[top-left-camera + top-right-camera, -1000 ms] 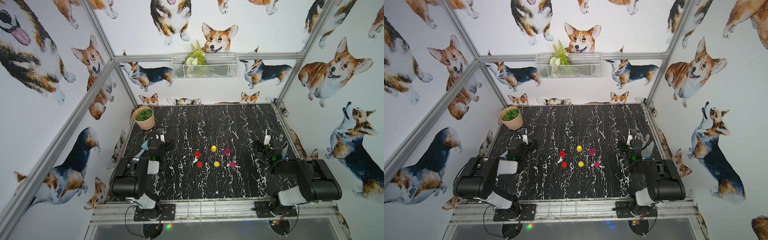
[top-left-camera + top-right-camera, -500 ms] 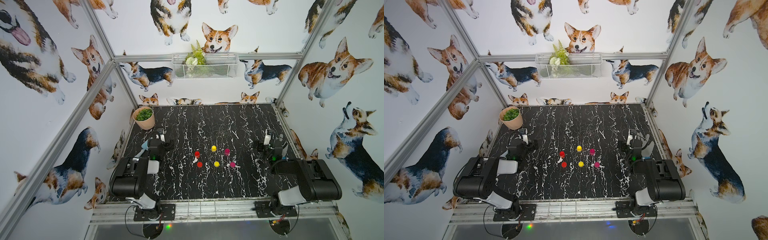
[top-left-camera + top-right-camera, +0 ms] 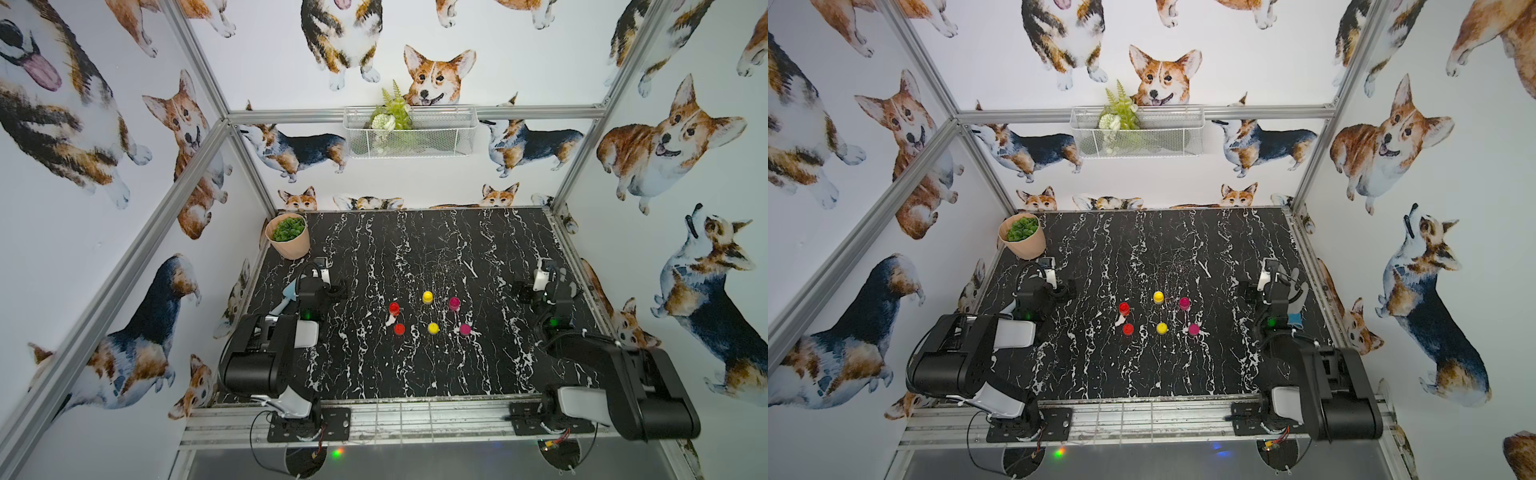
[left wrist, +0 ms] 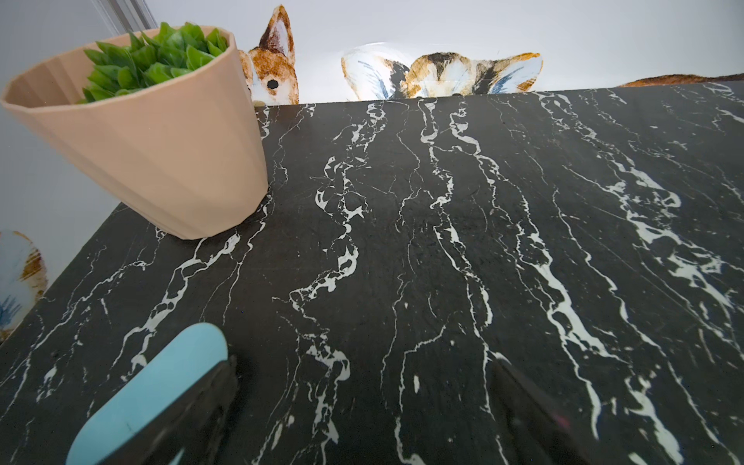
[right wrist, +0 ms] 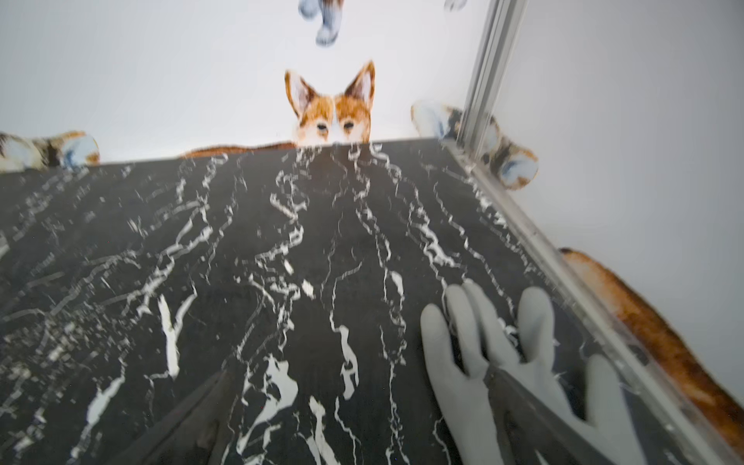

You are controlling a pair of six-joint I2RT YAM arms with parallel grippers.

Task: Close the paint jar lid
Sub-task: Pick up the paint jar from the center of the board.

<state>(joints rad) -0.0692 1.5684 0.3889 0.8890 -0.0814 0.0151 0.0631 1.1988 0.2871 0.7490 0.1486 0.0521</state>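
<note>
TOOLS: left tool (image 3: 316, 287), right tool (image 3: 547, 291) both spread wide, empty | TARGET: paint jars (image 3: 427, 296) at centre of counter (image 3: 415, 249), 3 o'clock of left tool; 6 o'clock row perhaps loose lids (image 3: 433, 328) | RISK: could tip and spill under off-centre pinch; could snag grey glove (image 5: 455, 354) beside right tool

No legible text, labels, brand marks or numbers in any view: nothing readable on the paint jars (image 3: 427, 296), the desk (image 3: 415, 249) or the plant pot (image 3: 293, 249).
</note>
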